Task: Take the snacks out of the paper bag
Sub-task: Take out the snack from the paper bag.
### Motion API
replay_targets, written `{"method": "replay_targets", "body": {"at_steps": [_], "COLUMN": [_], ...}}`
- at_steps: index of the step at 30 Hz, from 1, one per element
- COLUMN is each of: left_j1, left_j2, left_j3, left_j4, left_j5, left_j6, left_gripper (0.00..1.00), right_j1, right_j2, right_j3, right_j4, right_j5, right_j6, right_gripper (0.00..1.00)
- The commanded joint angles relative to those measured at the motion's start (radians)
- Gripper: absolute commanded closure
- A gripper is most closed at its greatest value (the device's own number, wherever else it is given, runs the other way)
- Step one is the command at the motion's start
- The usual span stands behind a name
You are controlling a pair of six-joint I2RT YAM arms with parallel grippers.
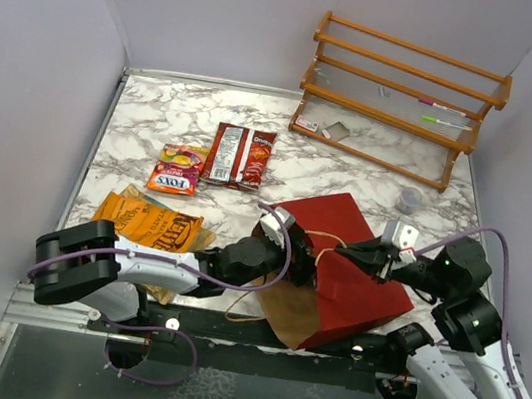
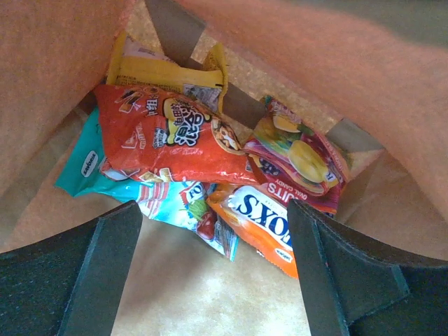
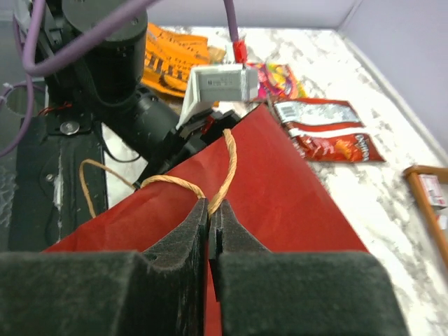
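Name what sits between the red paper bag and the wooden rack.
A small translucent cup stands on the marble, apart from the paper bag and the wooden rack; top external view shows it.

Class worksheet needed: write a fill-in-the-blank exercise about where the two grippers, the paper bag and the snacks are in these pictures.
1. The right gripper is shut on the paper bag's twisted ____.
2. The left gripper reaches inside the bag with its jaws ____.
3. The largest snack lying outside on the table is ____ in colour.
Missing words: handle; open; orange.
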Motion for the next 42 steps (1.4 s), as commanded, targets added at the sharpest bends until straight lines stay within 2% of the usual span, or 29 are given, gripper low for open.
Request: {"method": "replay_targets", "body": {"at_steps": [1, 6, 15, 19, 21, 23, 26, 29, 32, 42], "left_j1": [-0.007, -0.007, -0.005, 0.003, 0.010, 0.013, 0.015, 0.015, 0.015, 0.015], "left_j2": [0.031, 0.099, 0.267, 0.329, 0.330, 0.359, 0.358, 0.343, 0.262, -0.099], "left_j3": [0.052, 0.095, 0.228, 0.288, 0.285, 0.285, 0.296, 0.270, 0.236, 0.098], "left_j4": [-0.034, -0.074, -0.113, -0.105, -0.045, 0.013, 0.011, 0.003, -0.021, -0.186], "left_j5": [-0.087, -0.201, -0.358, -0.375, -0.354, -0.338, -0.307, -0.257, -0.217, -0.045], "left_j6": [0.007, 0.017, 0.062, 0.111, 0.147, 0.179, 0.197, 0.188, 0.173, 0.182], "left_gripper": [0.14, 0.16, 0.10, 0.09, 0.15, 0.26, 0.53, 0.66, 0.79, 0.96], "right_j1": [0.002, 0.002, 0.002, 0.002, 0.002, 0.002, 0.002, 0.002, 0.002, 0.002], "right_j2": [-0.073, -0.102, -0.098, -0.093, -0.095, -0.100, -0.104, -0.104, -0.099, -0.101], "right_j3": [-0.009, -0.011, -0.006, -0.006, -0.006, -0.007, -0.006, -0.003, -0.014, -0.097], "right_j4": [0.077, 0.094, 0.105, 0.084, 0.074, 0.066, 0.065, 0.077, 0.118, 0.266], "right_j5": [0.081, 0.149, 0.123, 0.115, 0.117, 0.122, 0.143, 0.175, 0.221, 0.329], "right_j6": [0.016, 0.016, 0.005, -0.012, -0.019, -0.024, -0.034, -0.042, -0.038, -0.008], "right_gripper": [0.98, 0.98, 0.98, 0.98, 0.98, 0.98, 0.98, 0.98, 0.98, 0.98]}}
